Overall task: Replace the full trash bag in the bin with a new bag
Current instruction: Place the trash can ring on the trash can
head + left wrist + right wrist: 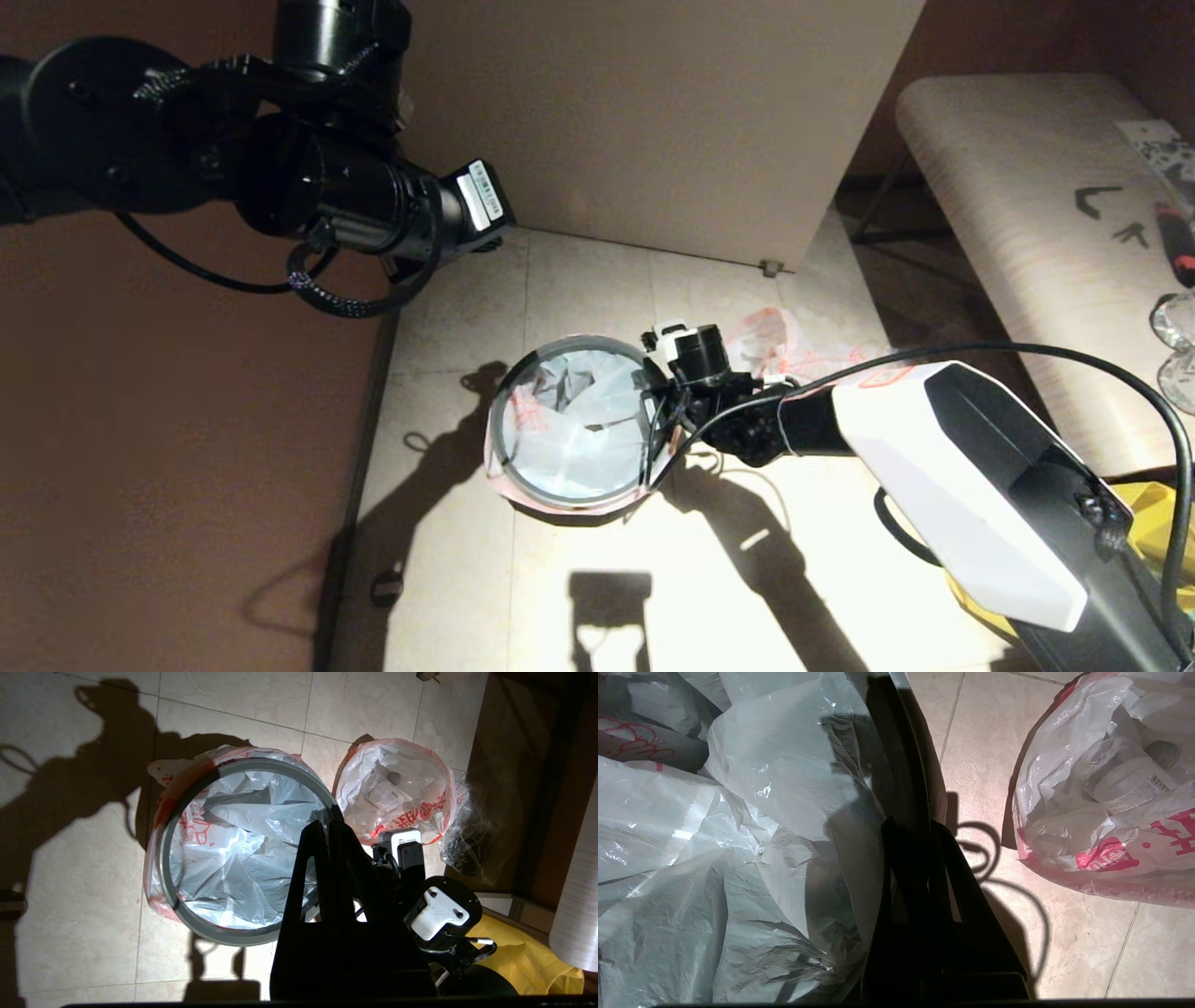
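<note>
Floor (597,579): pale cream tiles with thin grout lines, lit hard from the robot's side, so arm shadows fall long across them. A plain beige panel (653,121) rises at the far edge of the tiles; a reddish-brown wall (168,448) runs along the robot's left. To the right, a long light wood-grain surface (1027,243) on dark legs, carrying some dark small items and a glass object at its near end. A yellow bag (528,961) lies low beside the right arm.

The bin (571,425) stands on the floor roughly centre. The new bag (233,854) lines it, crumpled white inside, its pinkish-red edge folded out over the grey hoop (219,933) and down the outside.

The full trash bag (397,788) sits on the floor just beside the bin on the far right side, mouth open, bottles and red print showing through. A clear crinkly bag (467,835) with dark contents lies against it.

Right end effector (661,425): at the bin's right rim. Fingers (915,858) pinched together at the rim, on the hoop as far as the right wrist view shows; the grip itself is in shadow.

Left end effector (324,833): held high above the floor, well clear of the bin, pointing down toward it; fingers together, holding nothing.
</note>
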### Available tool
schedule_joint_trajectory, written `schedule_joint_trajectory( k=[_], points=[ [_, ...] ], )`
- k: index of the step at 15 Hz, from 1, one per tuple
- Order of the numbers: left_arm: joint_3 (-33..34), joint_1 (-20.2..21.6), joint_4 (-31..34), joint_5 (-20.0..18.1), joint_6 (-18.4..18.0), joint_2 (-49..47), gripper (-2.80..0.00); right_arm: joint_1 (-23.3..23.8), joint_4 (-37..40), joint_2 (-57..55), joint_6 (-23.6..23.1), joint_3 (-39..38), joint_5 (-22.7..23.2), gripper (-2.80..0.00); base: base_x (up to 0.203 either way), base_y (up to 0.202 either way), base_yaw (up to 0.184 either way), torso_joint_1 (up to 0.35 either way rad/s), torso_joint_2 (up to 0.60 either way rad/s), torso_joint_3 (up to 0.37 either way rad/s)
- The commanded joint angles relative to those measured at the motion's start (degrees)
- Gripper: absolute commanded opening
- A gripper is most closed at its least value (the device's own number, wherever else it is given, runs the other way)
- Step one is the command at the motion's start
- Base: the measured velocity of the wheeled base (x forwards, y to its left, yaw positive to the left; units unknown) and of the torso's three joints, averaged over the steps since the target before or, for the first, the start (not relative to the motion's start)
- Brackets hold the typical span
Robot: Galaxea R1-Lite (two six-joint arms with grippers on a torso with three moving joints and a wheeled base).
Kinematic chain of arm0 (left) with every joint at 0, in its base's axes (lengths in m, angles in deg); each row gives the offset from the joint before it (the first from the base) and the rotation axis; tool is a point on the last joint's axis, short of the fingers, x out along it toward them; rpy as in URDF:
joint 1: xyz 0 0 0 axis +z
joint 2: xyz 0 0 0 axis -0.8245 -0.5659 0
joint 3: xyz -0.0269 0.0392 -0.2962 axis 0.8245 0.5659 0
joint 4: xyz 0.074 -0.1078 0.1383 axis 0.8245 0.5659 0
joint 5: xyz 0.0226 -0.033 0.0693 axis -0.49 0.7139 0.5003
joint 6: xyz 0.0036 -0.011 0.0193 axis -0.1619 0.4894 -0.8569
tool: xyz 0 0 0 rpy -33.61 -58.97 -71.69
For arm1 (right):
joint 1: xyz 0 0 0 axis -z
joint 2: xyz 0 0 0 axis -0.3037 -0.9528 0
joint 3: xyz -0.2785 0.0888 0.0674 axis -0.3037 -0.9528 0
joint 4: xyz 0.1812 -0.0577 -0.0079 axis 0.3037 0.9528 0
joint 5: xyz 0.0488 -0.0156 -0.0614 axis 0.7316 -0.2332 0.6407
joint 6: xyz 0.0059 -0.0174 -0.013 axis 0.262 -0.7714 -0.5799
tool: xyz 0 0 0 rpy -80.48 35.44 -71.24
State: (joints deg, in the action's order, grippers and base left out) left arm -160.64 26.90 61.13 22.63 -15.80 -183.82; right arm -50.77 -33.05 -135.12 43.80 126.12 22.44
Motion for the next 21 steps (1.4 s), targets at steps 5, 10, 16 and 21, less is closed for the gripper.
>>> schedule_joint_trajectory(
  k=[5,10,16,21],
  points=[
    [0.0,-0.1,0.1,0.1,0.2,-0.3,-2.8,1.1,0.6,0.1,-2.5,0.0,-1.5,-2.8,0.0,0.0,0.0,0.0,0.0,0.0],
    [0.0,-0.1,0.1,0.1,0.2,-0.2,-2.8,-0.2,0.6,0.7,-2.5,0.0,-1.5,-2.8,0.0,0.0,0.0,0.0,0.0,0.0],
    [0.0,0.0,0.1,0.1,0.2,-0.3,-2.8,-0.7,0.8,-1.1,-3.1,0.0,-1.5,-2.8,0.0,0.0,0.0,0.0,0.0,0.0],
    [0.0,0.0,0.1,0.1,0.2,-0.3,-2.8,-1.4,1.4,-1.5,-4.3,0.0,-1.6,-2.8,0.0,0.0,0.0,0.0,0.0,0.0]
  ],
)
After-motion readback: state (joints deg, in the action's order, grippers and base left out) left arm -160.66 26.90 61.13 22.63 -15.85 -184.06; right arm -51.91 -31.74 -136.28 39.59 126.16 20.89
